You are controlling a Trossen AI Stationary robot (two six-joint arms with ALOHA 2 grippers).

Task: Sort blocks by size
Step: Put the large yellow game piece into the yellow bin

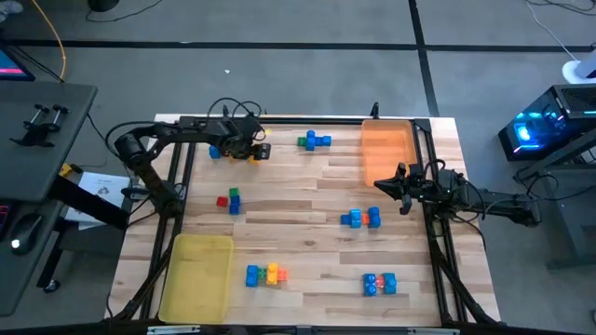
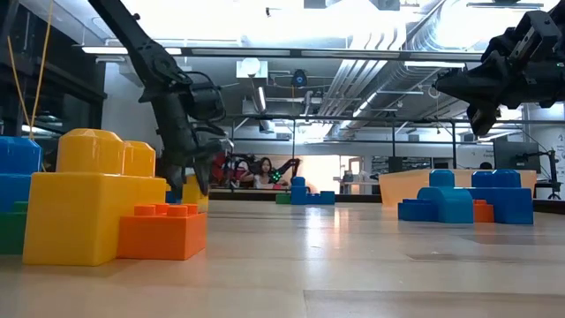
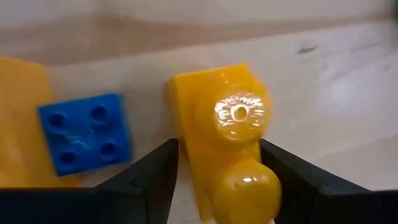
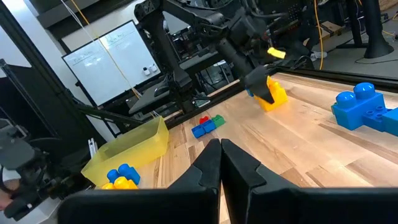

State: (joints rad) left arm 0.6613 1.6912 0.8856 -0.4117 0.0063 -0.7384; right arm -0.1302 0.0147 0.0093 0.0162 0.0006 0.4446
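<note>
A yellow two-stud brick (image 3: 217, 137) lies on the table at the far left, next to a small blue block (image 3: 84, 134). My left gripper (image 1: 244, 149) points steeply down over the yellow brick, open, one finger (image 3: 155, 177) close on each side of it. The same brick (image 4: 273, 96) also shows under that gripper in the right wrist view. My right gripper (image 4: 221, 155) is shut on nothing and waits level above the table's right side (image 1: 386, 183). Other blocks lie in small groups: green-blue (image 1: 314, 140), red-green-blue (image 1: 229, 200), blue (image 1: 360, 218), blue-yellow-orange (image 1: 265, 274), blue-orange (image 1: 379, 284). My left gripper's fingers flank the yellow brick's two long sides (image 3: 180, 124) from above, lying along the brick. Whether the pads touch it I cannot tell. The brick rests flat on the table, studs up.
The translucent orange tray (image 1: 386, 149) stands at the far right, and the translucent yellow tray (image 1: 197, 274) at the near left. Bare wood lies in the table's middle between the block groups. Black frame rails (image 1: 438, 251) run along the sides.
</note>
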